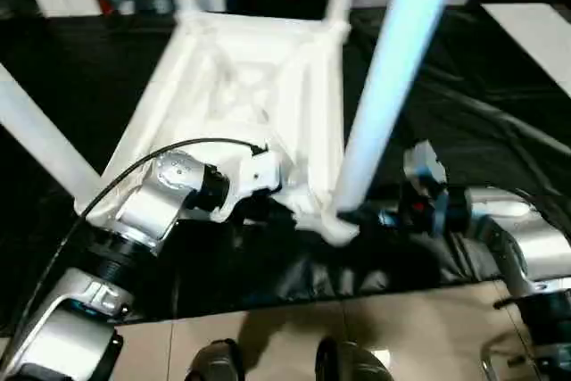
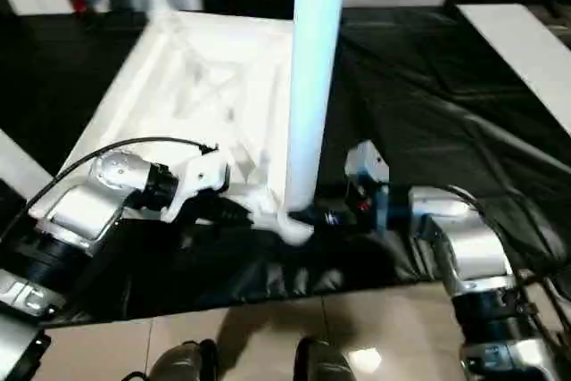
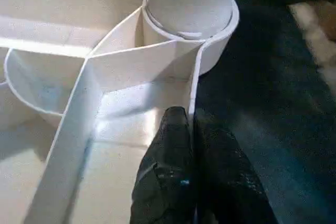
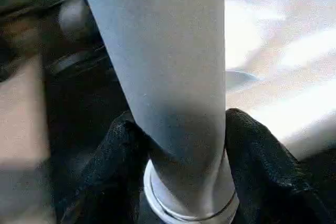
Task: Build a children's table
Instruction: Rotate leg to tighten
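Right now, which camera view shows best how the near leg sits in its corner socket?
The left wrist view: the leg stands inside the round socket. The right wrist view shows the base between black fingers; the eye views show it from farther off.

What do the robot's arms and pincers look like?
Both arms are shiny silver metal with black rings at the joints. A thin black cable loops over the left arm. The right arm has a red and blue patch near its wrist. Each pincer has two black fingers.
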Controlling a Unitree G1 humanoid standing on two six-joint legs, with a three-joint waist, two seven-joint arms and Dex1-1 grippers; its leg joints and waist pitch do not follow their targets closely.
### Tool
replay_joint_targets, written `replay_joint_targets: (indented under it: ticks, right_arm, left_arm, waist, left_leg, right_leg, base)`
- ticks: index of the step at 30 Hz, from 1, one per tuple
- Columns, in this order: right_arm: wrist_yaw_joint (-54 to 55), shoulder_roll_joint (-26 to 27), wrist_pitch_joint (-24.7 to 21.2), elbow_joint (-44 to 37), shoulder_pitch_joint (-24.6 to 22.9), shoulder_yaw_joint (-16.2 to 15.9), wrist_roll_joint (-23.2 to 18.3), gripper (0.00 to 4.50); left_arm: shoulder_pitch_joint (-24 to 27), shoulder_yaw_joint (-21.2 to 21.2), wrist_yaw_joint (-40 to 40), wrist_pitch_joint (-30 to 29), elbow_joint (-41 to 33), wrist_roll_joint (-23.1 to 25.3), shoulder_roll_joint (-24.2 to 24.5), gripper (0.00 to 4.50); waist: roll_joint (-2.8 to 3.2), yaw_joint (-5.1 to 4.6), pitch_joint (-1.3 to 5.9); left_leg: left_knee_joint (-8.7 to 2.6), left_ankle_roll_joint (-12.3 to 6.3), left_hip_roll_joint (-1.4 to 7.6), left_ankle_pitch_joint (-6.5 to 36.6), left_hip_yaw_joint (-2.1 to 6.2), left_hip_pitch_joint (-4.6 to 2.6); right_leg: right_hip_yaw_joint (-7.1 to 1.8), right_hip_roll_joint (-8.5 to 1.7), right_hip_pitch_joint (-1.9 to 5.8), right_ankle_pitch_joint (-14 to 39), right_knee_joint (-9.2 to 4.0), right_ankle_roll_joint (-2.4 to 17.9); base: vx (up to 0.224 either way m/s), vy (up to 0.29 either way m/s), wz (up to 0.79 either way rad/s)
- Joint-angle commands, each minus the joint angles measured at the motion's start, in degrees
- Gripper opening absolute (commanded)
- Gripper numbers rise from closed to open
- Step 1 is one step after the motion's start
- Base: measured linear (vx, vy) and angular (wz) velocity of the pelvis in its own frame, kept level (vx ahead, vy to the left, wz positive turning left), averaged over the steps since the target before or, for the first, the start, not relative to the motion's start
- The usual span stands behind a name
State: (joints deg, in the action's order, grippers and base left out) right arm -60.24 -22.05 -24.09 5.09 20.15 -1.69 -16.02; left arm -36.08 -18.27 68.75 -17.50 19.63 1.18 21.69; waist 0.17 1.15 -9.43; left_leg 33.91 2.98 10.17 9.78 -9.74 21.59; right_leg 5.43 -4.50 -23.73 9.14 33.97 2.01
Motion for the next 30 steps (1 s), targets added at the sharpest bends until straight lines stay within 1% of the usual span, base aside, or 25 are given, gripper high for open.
replay_joint_targets:
  ticks: [1, 2, 3, 4, 5, 6, 7, 8, 9, 10, 11, 12, 14, 15, 17, 18, 20, 21, 22, 23, 24, 26, 28, 29, 30]
  right_arm:
    - [4.83, 5.11, -4.22, -2.87, -0.07, -4.93, -0.52, 1.93]
    - [7.9, 7.06, -5.33, -3.32, 0.07, -4.61, 0.03, 1.93]
    - [18.42, 13.55, -7.92, -3.65, 0.83, -3.33, 2.86, 1.93]
    - [18.63, 13.68, -7.97, -3.65, 0.85, -3.3, 2.93, 1.93]
    - [25.21, 17.65, -9.35, -3.17, 1.58, -2.25, 4.45, 1.93]
    - [28.33, 19.55, -9.86, -2.96, 1.95, -1.69, 4.69, 1.93]
    - [31.91, 21.8, -9.7, -2.67, 2.34, -0.96, 4.67, 1.93]
    - [33.76, 23.3, -9.09, -2.47, 2.49, -0.21, 3.83, 2.28]
    - [35.71, 24.42, -7.81, -2.1, 2.7, 0.52, 3.69, 2.49]
    - [36.26, 24.73, -7.36, -1.97, 2.77, 0.73, 3.66, 2.49]
    - [37.39, 25.02, -6.77, -2.21, 2.7, 1.04, 4.45, 2.66]
    - [37.69, 24.66, -6.11, -2.43, 2.47, 1.01, 5.24, 2.73]
    - [37.12, 23.53, -4.5, -3.01, 1.72, 0.61, 6.44, 2.97]
    - [37.01, 23.25, -4.3, -3.65, 1.1, 0.68, 7.13, 2.97]
    - [36.07, 23.13, -4.63, -4.61, 0.11, 1.46, 6.51, 3.17]
    - [35.51, 21.56, -4.13, -5.73, -1.42, 1.26, 7.27, 3.23]
    - [34.05, 19.47, -3.31, -7.05, -3.54, 1.54, 6.66, 3.5]
    - [32.59, 17.83, -2.49, -8.25, -5.33, 2.06, 5.68, 3.6]
    - [30.76, 16.68, -1.13, -8.89, -6.38, 2.3, 4.91, 3.65]
    - [30.56, 16.5, -1.02, -8.97, -6.51, 2.35, 4.83, 3.65]
    - [28.32, 14.65, 0.6, -9.63, -7.69, 2.96, 4.23, 3.71]
    - [25.44, 12.38, 1.93, -10.28, -8.8, 4.15, 3.41, 4.0]
    - [24.42, 11.39, 2.29, -10.39, -9.2, 5.03, 3.06, 4.1]
    - [22.0, 9.01, 3.76, -10.38, -9.92, 6.2, 2.58, 4.32]
    - [21.5, 8.3, 3.75, -10.49, -10.11, 6.72, 2.28, 4.32]
  left_arm:
    - [0.18, -1.09, -5.56, -2.31, -3.12, -1.46, -5.3, 0.0]
    - [0.2, -0.79, -7.02, -3.39, -3.43, -1.46, -6.37, 0.0]
    - [-0.55, 0.09, -11.92, -5.4, -3.07, -0.74, -9.9, 0.0]
    - [-0.56, 0.11, -12.02, -5.43, -3.06, -0.72, -9.96, 0.0]
    - [-1.35, 0.82, -15.47, -5.98, -2.27, -0.26, -12.3, 0.0]
    - [-1.78, 1.11, -16.96, -6.37, -1.92, -0.12, -13.38, 0.0]
    - [-2.27, 1.27, -18.16, -6.4, -1.51, -0.03, -14.42, 0.0]
    - [-2.63, 1.32, -19.07, -6.14, -1.01, 0.24, -14.84, 0.0]
    - [-3.07, 1.17, -19.5, -5.31, -0.27, 0.62, -14.85, 0.0]
    - [-3.23, 1.12, -19.58, -5.03, -0.01, 0.74, -14.81, 0.0]
    - [-3.54, 1.23, -20.03, -4.44, 0.49, 1.53, -14.45, 0.0]
    - [-3.57, 1.38, -20.05, -4.08, 0.53, 1.87, -14.05, 0.0]
    - [-3.33, 1.74, -19.75, -3.97, 0.16, 2.1, -13.21, 0.0]
    - [-3.09, 1.77, -19.48, -3.3, -0.13, 2.29, -12.75, 0.0]
    - [-2.73, 1.79, -18.98, -3.02, -0.43, 2.53, -12.02, 0.0]
    - [-2.18, 1.61, -18.01, -1.59, -0.61, 2.82, -10.89, 0.0]
    - [-1.62, 1.66, -17.15, -0.13, -0.44, 2.8, -9.59, 0.0]
    - [-1.22, 1.64, -16.16, 1.84, -0.1, 2.64, -8.46, 0.0]
    - [-1.05, 1.81, -15.9, 2.26, 0.21, 2.46, -7.86, 0.0]
    - [-1.04, 1.82, -15.84, 2.47, 0.27, 2.45, -7.76, 0.0]
    - [-0.84, 1.92, -14.96, 4.9, 0.83, 2.2, -6.85, 0.0]
    - [-0.36, 2.31, -14.02, 7.16, 1.08, 1.86, -5.9, 0.0]
    - [-0.18, 2.66, -14.32, 7.93, 1.25, 1.91, -5.64, 0.0]
    - [-0.05, 3.71, -14.92, 8.77, 1.54, 1.23, -5.69, 0.0]
    - [0.05, 4.13, -14.7, 8.33, 1.2, 0.57, -5.81, 0.0]
  waist:
    - [-0.56, -0.3, 4.13]
    - [-0.64, -0.92, 3.89]
    - [-0.53, -1.22, 3.95]
    - [-0.37, -2.12, 4.1]
    - [-0.39, -2.49, 4.23]
    - [-0.39, -2.49, 4.23]
    - [0.05, -3.1, 4.13]
    - [0.12, -3.36, 4.35]
    - [0.28, -3.56, 4.55]
    - [0.28, -3.63, 4.53]
    - [0.38, -3.68, 4.67]
    - [0.34, -3.64, 4.74]
    - [0.27, -3.31, 5.22]
    - [0.29, -3.19, 5.27]
    - [0.24, -2.89, 5.48]
    - [0.23, -2.51, 5.77]
    - [0.04, -1.88, 6.08]
    - [0.11, -1.65, 6.04]
    - [-0.32, -1.47, 6.13]
    - [-0.21, -1.2, 6.12]
    - [-0.12, -0.75, 6.23]
    - [-0.1, -0.52, 6.24]
    - [-0.1, -0.56, 6.06]
    - [-0.16, -0.62, 5.96]
    - [-0.18, -0.58, 5.91]
  left_leg:
    - [-4.31, -1.47, 2.24, 16.29, 1.63, -0.39]
    - [-4.26, -1.07, 2.08, 17.84, 1.65, -0.74]
    - [-4.15, -0.91, 1.96, 18.26, 1.72, -0.88]
    - [-4.14, -0.17, 1.84, 19.49, 2.1, -0.77]
    - [-4.2, -0.15, 1.88, 19.33, 2.23, -0.55]
    - [-4.2, -0.15, 1.88, 19.33, 2.23, -0.55]
    - [-4.33, -0.06, 1.98, 20.99, 2.43, -0.8]
    - [-4.24, -0.48, 1.93, 21.83, 2.38, -1.21]
    - [-4.43, -1.1, 2.1, 21.37, 2.37, -1.1]
    - [-4.57, -1.38, 2.16, 21.09, 2.31, -0.99]
    - [-4.68, -1.71, 2.32, 20.8, 2.26, -1.01]
    - [-4.7, -1.83, 2.37, 20.31, 2.2, -0.96]
    - [-4.67, -2.65, 2.52, 16.68, 1.73, -0.71]
    - [-4.61, -2.94, 2.51, 15.76, 1.59, -0.7]
    - [-4.47, -3.85, 2.51, 13.34, 1.28, -0.63]
    - [-4.28, -4.57, 2.6, 11.92, 1.07, -0.66]
    - [-4.18, -5.05, 2.61, 9.67, 0.95, -0.51]
    - [-4.1, -5.29, 2.51, 9.32, 0.82, -0.55]
    - [-4.01, -5.73, 2.45, 8.9, 0.63, -0.52]
    - [-3.95, -5.9, 2.41, 8.65, 0.62, -0.48]
    - [-3.88, -6.05, 2.45, 7.87, 0.59, -0.38]
    - [-3.9, -6.06, 2.55, 7.69, 0.67, -0.33]
    - [-3.94, -6.16, 2.65, 7.95, 0.68, -0.36]
    - [-3.91, -6.01, 2.6, 9.27, 0.7, -0.39]
    - [-3.9, -5.93, 2.64, 9.6, 0.74, -0.39]
  right_leg:
    - [-2.58, -4.56, 3.37, 35.12, -6.18, 6.23]
    - [-2.44, -4.54, 2.79, 37.83, -6.89, 4.87]
    - [-2.29, -4.53, 2.76, 38.79, -7.08, 4.4]
    - [-1.54, -4.65, 2.89, 40.36, -7.46, 3.2]
    - [-1.44, -4.61, 3.18, 39.67, -7.46, 2.91]
    - [-1.44, -4.61, 3.18, 39.67, -7.46, 2.91]
    - [-1.14, -4.49, 2.74, 39.4, -7.84, 2.58]
    - [-1.16, -4.57, 2.59, 38.2, -8.07, 2.72]
    - [-1.3, -4.55, 2.79, 35.12, -7.9, 3.48]
    - [-1.42, -4.5, 2.78, 33.61, -7.81, 3.88]
    - [-1.73, -4.48, 2.77, 30.82, -7.49, 4.97]
    - [-1.92, -4.47, 2.77, 29.41, -7.27, 5.57]
    - [-2.71, -4.41, 3.09, 22.29, -6.27, 8.47]
    - [-2.84, -4.44, 3.16, 20.91, -6.09, 9.09]
    - [-3.1, -4.38, 3.35, 18.21, -5.7, 10.36]
    - [-3.22, -4.36, 3.4, 17.02, -5.47, 11.06]
    - [-3.28, -4.35, 3.69, 15.17, -5.08, 11.51]
    - [-3.35, -4.32, 3.55, 14.87, -5.15, 11.57]
    - [-3.49, -4.33, 3.65, 14.78, -5.09, 11.34]
    - [-3.47, -4.41, 3.71, 15.0, -5.08, 11.28]
    - [-3.46, -4.32, 3.67, 15.27, -4.98, 11.15]
    - [-3.37, -4.23, 3.71, 14.86, -4.8, 11.12]
    - [-3.36, -4.14, 3.48, 14.76, -4.82, 11.29]
    - [-3.29, -4.19, 3.49, 16.12, -4.95, 11.37]
    - [-3.29, -4.21, 3.51, 16.73, -4.99, 11.23]
  base:
    - [0.0, 0.0, 0.0]
    - [0.0, 0.0, 0.0]
    - [0.0, 0.0, 0.0]
    - [0.0, 0.0, 0.0]
    - [0.0, 0.0, 0.0]
    - [0.0, 0.0, 0.0]
    - [0.0, 0.0, 0.0]
    - [0.0, 0.0, 0.0]
    - [0.0, 0.0, 0.0]
    - [0.0, 0.0, 0.0]
    - [0.0, 0.0, 0.0]
    - [0.0, 0.0, 0.0]
    - [0.0, 0.0, 0.0]
    - [0.0, 0.0, 0.0]
    - [0.0, 0.0, 0.0]
    - [0.0, 0.0, 0.0]
    - [0.0, 0.0, 0.0]
    - [0.0, 0.0, 0.0]
    - [0.0, 0.0, 0.0]
    - [0.0, 0.0, 0.0]
    - [0.0, 0.0, 0.0]
    - [0.0, 0.0, 0.0]
    - [0.0, 0.0, 0.0]
    - [0.0, 0.0, 0.0]
    - [0.0, 0.0, 0.0]
